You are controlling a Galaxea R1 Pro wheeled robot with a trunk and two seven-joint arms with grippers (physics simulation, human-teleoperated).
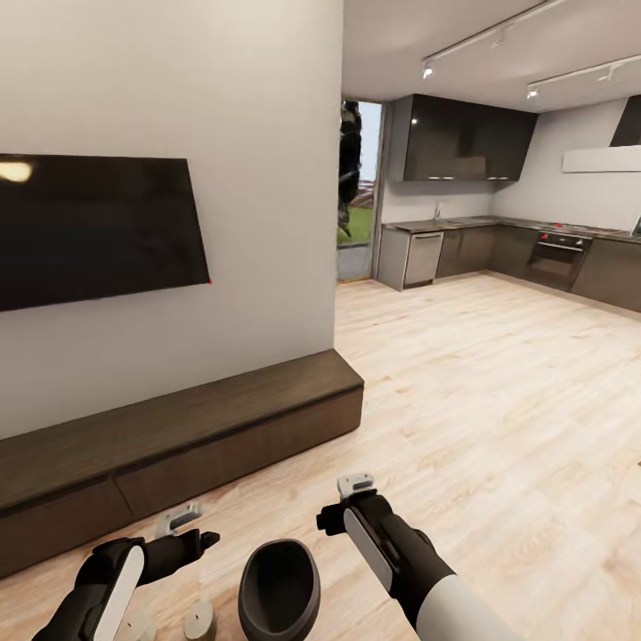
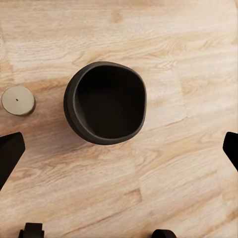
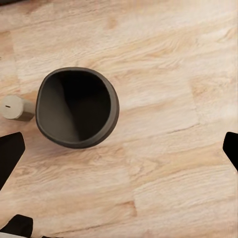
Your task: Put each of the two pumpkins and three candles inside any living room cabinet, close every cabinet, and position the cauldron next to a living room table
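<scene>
Pale wood floor (image 1: 499, 401) carries the cauldron (image 1: 279, 589) beside one candle (image 1: 198, 619), before the shut cabinet (image 1: 178, 445). Both pincers, left (image 2: 119, 148) and right (image 3: 119, 148), hover spread empty; best descend centred over the candle.
</scene>
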